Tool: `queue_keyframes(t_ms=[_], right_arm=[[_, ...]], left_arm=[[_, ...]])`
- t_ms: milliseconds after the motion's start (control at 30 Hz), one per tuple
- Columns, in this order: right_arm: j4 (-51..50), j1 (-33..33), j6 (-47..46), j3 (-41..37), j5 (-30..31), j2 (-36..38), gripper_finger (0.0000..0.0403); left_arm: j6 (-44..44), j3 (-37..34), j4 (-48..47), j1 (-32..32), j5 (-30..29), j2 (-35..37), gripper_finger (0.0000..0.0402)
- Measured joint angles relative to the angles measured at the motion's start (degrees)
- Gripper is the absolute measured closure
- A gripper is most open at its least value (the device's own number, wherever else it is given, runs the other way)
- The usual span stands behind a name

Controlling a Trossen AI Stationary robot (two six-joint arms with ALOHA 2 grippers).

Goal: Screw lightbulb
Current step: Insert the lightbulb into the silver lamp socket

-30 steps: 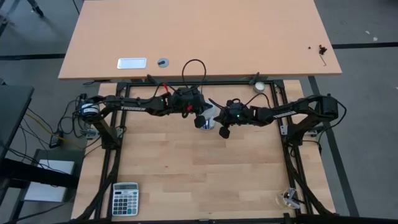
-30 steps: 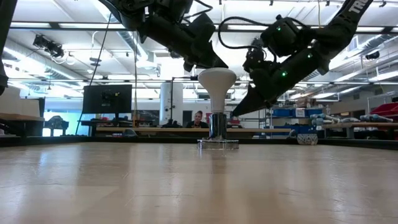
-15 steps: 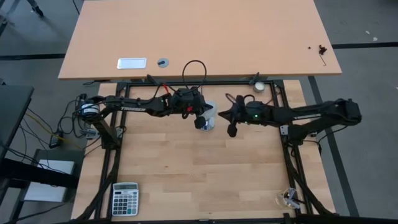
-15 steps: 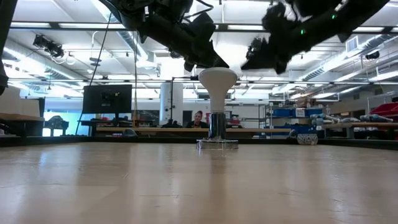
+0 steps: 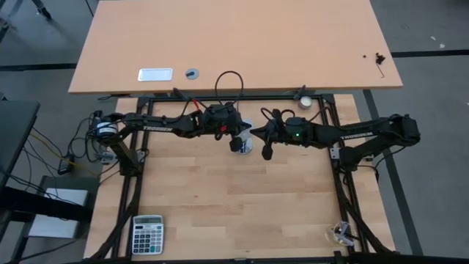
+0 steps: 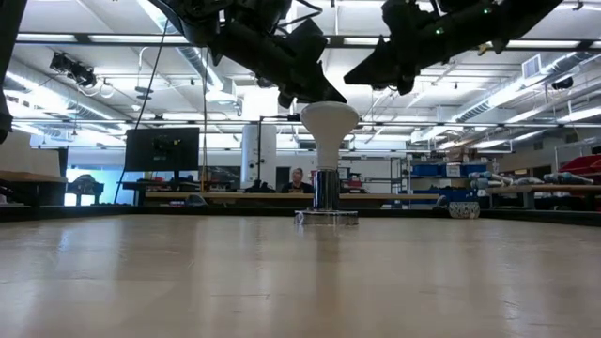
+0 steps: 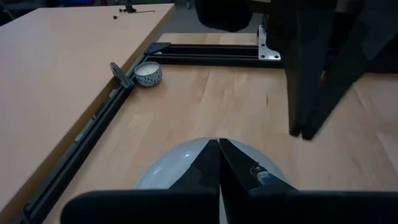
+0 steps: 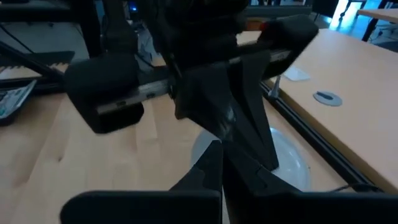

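The white frosted lightbulb [image 6: 329,127] stands upright, its narrow end in the silver socket base [image 6: 326,197] on the wooden table. My left gripper [image 6: 315,97] is shut and sits at the top of the bulb's dome; the dome shows under its fingers in the left wrist view [image 7: 180,168]. My right gripper [image 6: 349,83] is shut and hangs above and to the right of the bulb, touching nothing. In the high view the bulb [image 5: 248,136] lies between my left gripper [image 5: 236,144] and my right gripper [image 5: 267,152]. My left gripper's shut fingertips [image 6: 319,98] seem to rest on the top of the bulb's dome [image 6: 329,107]. They come from above, slanting from the table's left. The bulb stands upright in the socket base. I cannot tell for certain that they touch.
A small round white tin [image 5: 305,102] sits by the black frame rail at the far right. A calculator [image 5: 147,234] lies at the near left. A thin black cord [image 5: 229,75] loops onto the tan table behind. A person [image 6: 299,178] sits far off in the room.
My right gripper has risen from beside the bulb's neck and socket to a height above the dome, first drawing a little toward the table's right, then coming back toward the bulb. The bulb and socket have stayed put.
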State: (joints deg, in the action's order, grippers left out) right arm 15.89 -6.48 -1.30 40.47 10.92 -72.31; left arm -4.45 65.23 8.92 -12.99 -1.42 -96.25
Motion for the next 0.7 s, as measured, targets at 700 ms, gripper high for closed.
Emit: queue_keyframes(t_ms=[700], right_arm=[[-0.18,-1.16,-0.63,0.00,1.68,-0.81,0.0392]], left_arm=[[-0.69,0.02,-0.74,0.00,-1.77,1.90,0.0399]])
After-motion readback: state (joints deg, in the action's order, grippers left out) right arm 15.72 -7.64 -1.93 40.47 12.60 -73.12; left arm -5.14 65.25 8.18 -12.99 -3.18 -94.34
